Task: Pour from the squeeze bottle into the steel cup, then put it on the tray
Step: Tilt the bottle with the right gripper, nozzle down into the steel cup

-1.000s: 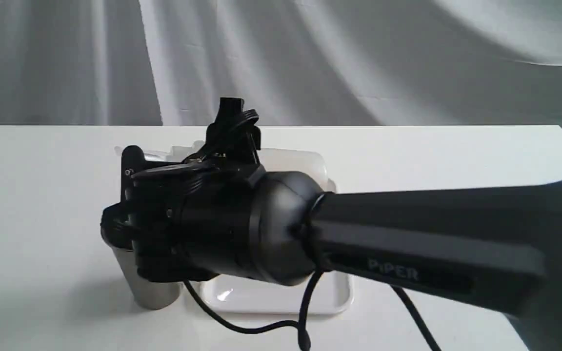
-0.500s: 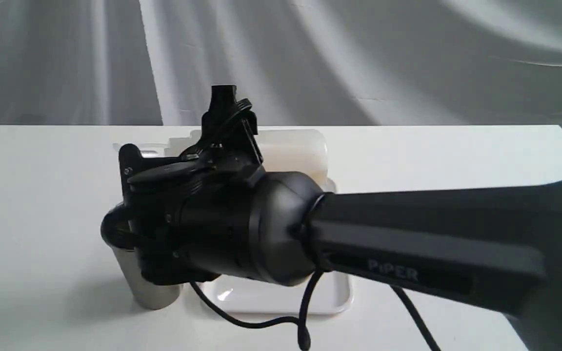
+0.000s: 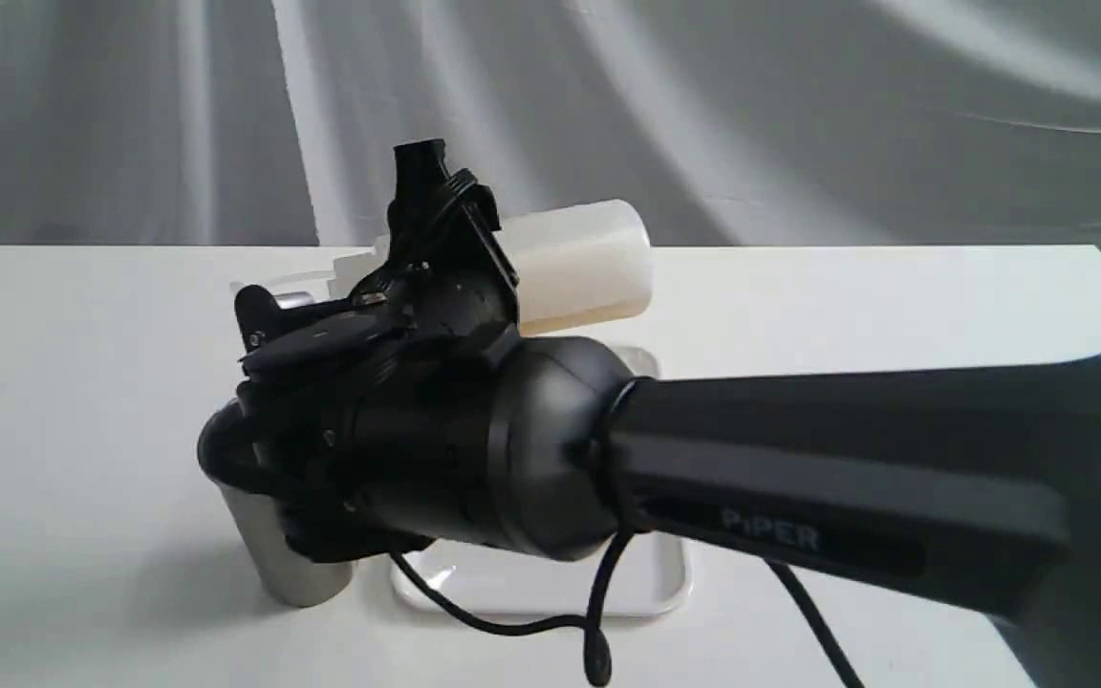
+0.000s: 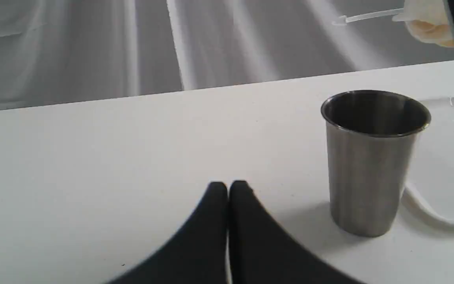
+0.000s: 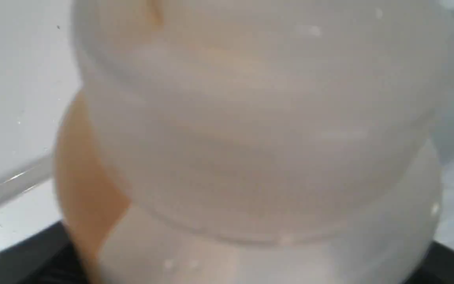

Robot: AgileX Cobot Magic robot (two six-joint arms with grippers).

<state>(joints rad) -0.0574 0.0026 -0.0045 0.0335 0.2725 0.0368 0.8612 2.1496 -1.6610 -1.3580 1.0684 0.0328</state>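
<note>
Your right gripper point(image 3: 369, 277) pinches the squeeze bottle point(image 3: 579, 258), tipped almost sideways and higher than the steel cup point(image 4: 371, 165). Your left gripper point(image 4: 228, 189) is pressed together, near that cup but apart from it.

light bright, soft, even | table point(image 4: 93, 157) near blown-out white | cup point(image 4: 369, 169) soft shadow thrown toward left gripper point(image 4: 228, 186) | glare spot on tray point(image 3: 512, 578) under right arm point(image 3: 799, 478) | backdrop point(image 3: 799, 115) streaked with soft light bands | right wrist: bottle point(image 5: 250, 138) fills view, fully out of focus | left fingers point(image 4: 211, 225) blurred near lens
</note>
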